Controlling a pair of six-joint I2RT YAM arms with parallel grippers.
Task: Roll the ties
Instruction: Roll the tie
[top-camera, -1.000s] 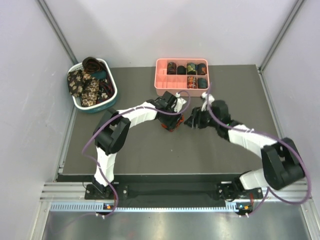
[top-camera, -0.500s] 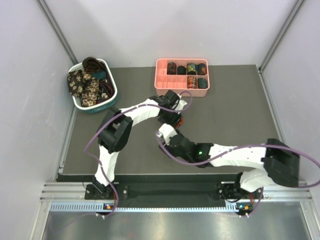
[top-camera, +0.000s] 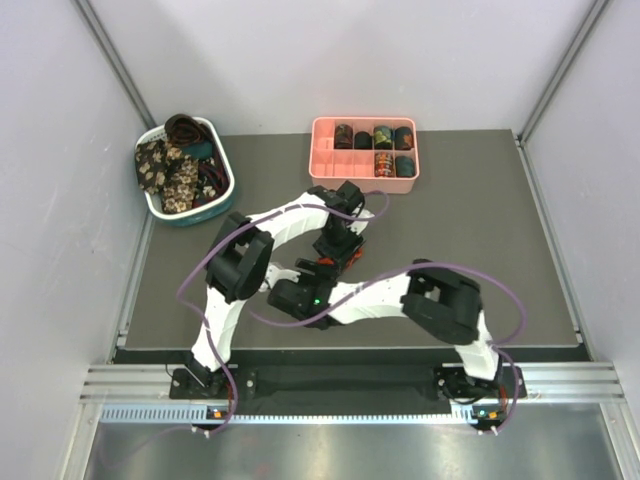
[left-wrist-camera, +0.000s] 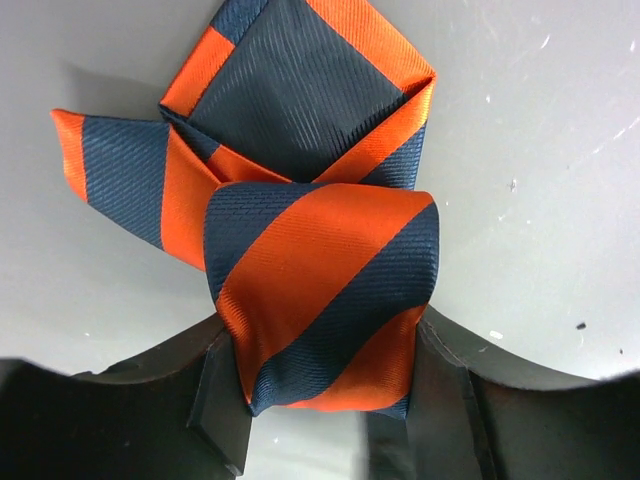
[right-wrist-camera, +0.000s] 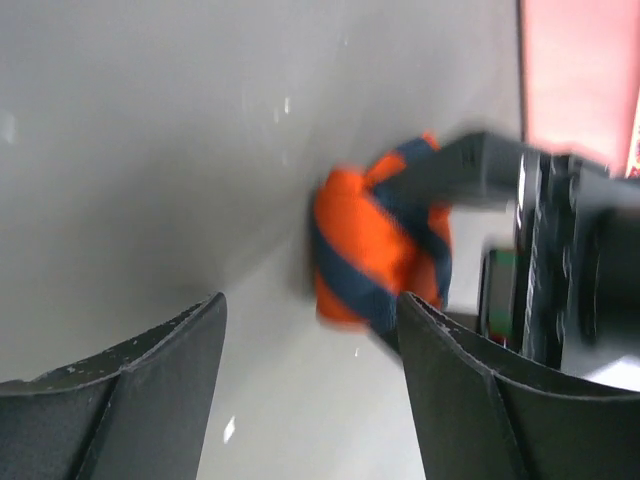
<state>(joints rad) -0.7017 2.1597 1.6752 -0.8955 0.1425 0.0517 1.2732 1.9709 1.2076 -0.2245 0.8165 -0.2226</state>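
You are looking down on a dark grey table (top-camera: 480, 250) walled in by white panels. A pink tray (top-camera: 325, 172) sits at 12 o'clock, with rolled ties (top-camera: 383, 137) in its compartments. At 10 o'clock a white-and-teal basket (top-camera: 226, 186) holds a heap of loose ties (top-camera: 168, 172). Near the middle of the table your left gripper (left-wrist-camera: 320, 395) is clamped on the striped tie (left-wrist-camera: 320, 290). The tie is an orange and navy coil resting on the surface, with a loose fold spilling out at its far side. Your right gripper (right-wrist-camera: 310, 310) sits just beside the coil at about 7 o'clock from it. Its jaws are spread wide with nothing between them, and its wrist view is blurred.
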